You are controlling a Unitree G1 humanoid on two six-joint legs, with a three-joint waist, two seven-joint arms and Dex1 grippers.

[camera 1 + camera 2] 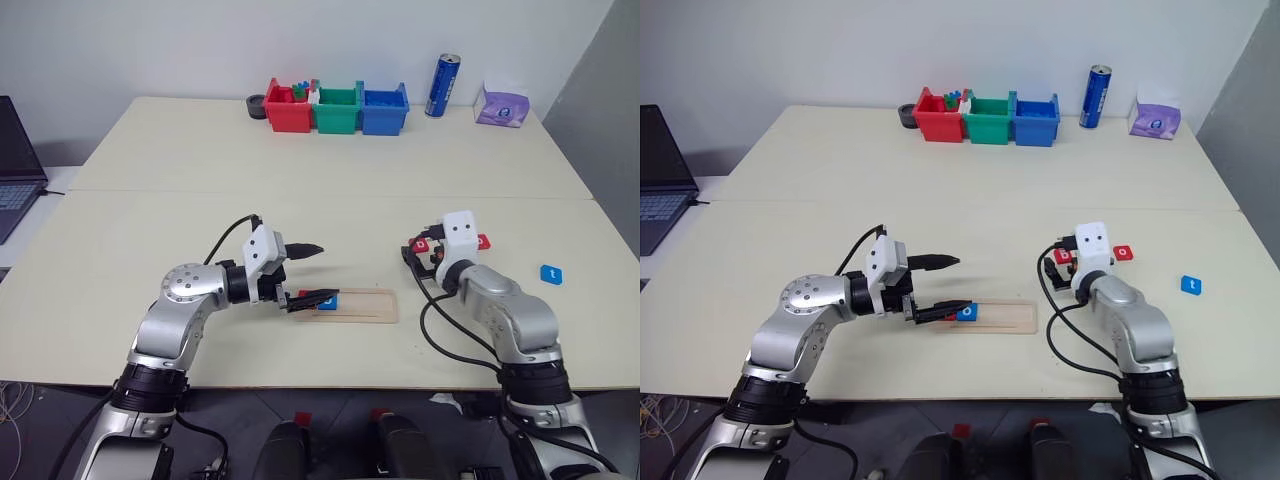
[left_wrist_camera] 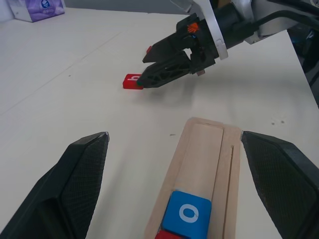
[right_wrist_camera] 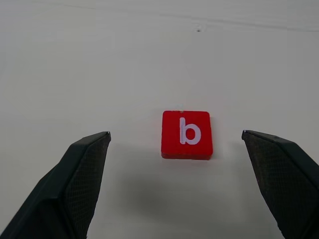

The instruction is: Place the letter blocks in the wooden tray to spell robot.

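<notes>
We see the right hand (image 3: 174,184) spread wide and empty over a flat square red "b" block (image 3: 187,134) on the smooth tabletop (image 1: 300,170). The left hand (image 1: 940,285), open and empty, hovers by the pale grooved wooden tray (image 2: 209,159), where a glossy blue "o" block (image 2: 187,214) lies.

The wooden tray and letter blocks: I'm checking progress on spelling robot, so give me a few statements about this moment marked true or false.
1. A blue o block lies in the wooden tray. True.
2. The right gripper is shut on the red b block. False: its fingers are open with the block lying on the table between them, not gripped.
3. The blue t block is already in the tray. False: it lies on the table to the robot's right, apart from the tray.
4. The left gripper is open and holds nothing. True.
5. Most of the tray is still unfilled. True.
</notes>
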